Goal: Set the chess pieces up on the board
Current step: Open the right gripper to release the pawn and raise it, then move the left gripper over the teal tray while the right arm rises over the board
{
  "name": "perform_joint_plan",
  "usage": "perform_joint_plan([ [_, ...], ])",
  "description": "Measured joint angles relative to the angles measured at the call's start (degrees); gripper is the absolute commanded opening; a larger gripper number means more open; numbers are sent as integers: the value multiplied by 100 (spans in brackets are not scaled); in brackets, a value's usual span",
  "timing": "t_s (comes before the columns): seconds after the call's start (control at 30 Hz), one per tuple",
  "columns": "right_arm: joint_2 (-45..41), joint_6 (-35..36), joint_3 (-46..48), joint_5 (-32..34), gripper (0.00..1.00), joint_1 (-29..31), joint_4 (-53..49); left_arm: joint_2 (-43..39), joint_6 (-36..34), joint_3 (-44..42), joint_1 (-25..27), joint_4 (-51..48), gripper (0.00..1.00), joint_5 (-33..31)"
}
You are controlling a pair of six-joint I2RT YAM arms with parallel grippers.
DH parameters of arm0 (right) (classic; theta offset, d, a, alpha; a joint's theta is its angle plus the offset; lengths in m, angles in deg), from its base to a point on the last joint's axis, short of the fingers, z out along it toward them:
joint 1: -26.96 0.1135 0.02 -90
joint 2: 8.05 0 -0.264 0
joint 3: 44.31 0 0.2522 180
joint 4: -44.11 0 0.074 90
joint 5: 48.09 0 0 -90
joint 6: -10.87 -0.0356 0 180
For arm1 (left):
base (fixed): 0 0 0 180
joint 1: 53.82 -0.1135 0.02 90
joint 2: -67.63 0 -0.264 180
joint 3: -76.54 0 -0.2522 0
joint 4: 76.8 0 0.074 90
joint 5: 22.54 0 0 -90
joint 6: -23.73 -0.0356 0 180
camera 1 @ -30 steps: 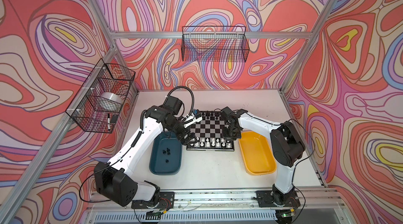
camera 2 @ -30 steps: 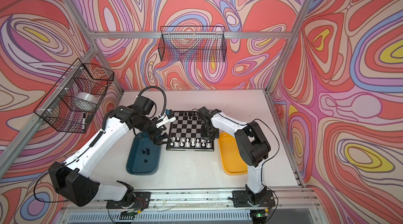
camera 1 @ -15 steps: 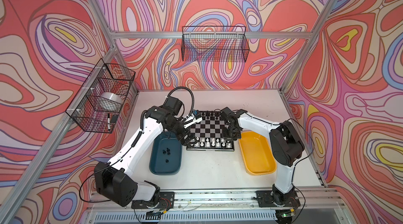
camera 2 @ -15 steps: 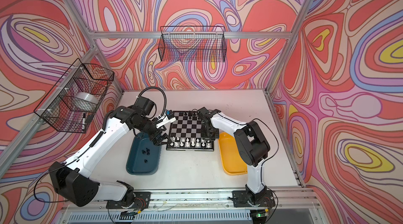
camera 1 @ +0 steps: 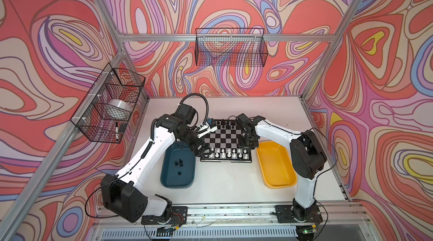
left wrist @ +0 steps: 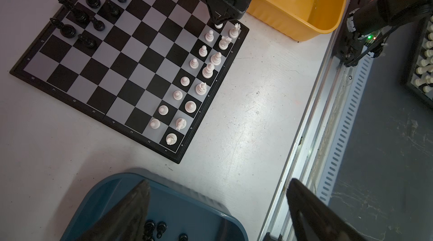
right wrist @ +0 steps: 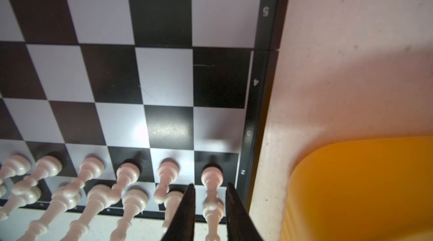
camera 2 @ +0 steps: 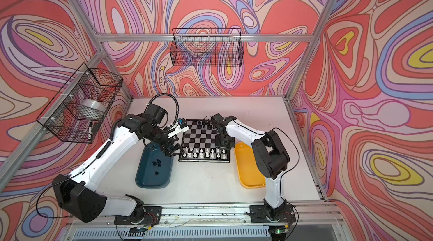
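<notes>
The board [camera 1: 226, 139] lies flat on the surface [camera 1: 225, 181] between a teal tray [camera 1: 168, 178] and a yellow tray [camera 1: 276, 169]. White pieces [camera 1: 225, 154] stand in two rows along its near edge. A few black pieces [left wrist: 89, 0] stand at the far edge, and more black ones [camera 1: 179, 163] lie in the teal tray. The right gripper [right wrist: 209, 184] is low over the board's near corner by the yellow tray. Its jaws are slightly parted either side of the corner pawn [right wrist: 210, 175], which stands upright. The left gripper [left wrist: 218, 214] hangs over the teal tray's board end, jaws spread wide and holding nothing.
</notes>
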Motion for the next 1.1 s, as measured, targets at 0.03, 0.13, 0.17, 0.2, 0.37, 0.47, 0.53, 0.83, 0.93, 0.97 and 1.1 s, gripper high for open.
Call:
perform_joint_plan([
  [0.03,-2,0,-11,13,24,0,-17,0,0,0,0,0,92,0],
  [0.13,-7,2,-61,50,25,2,-109,0,0,0,0,0,92,0],
  [0.17,-13,2,-76,48,26,2,-133,0,0,0,0,0,92,0],
  [0.2,-39,2,-94,46,26,2,-155,0,0,0,0,0,92,0],
  [0.37,-264,0,-378,48,26,2,-337,0,-2,0,0,0,92,-2],
  [0.47,-503,-2,-555,87,26,2,-396,-2,-2,0,0,0,93,-4],
  [0.53,-754,-9,-562,144,25,2,-452,-9,-2,-2,0,0,93,-7],
  [0.83,-2181,-192,149,579,22,4,-501,-33,-7,-2,-33,-2,97,-240],
  [0.93,-2531,-184,476,621,20,4,-437,-33,-35,-2,-87,-4,100,-400],
  [0.97,-2660,-153,619,601,19,7,-365,-33,-57,-2,-125,-9,100,-439],
  [1.1,-3084,70,935,426,20,4,-74,-20,-94,0,-435,-26,100,-522],
])
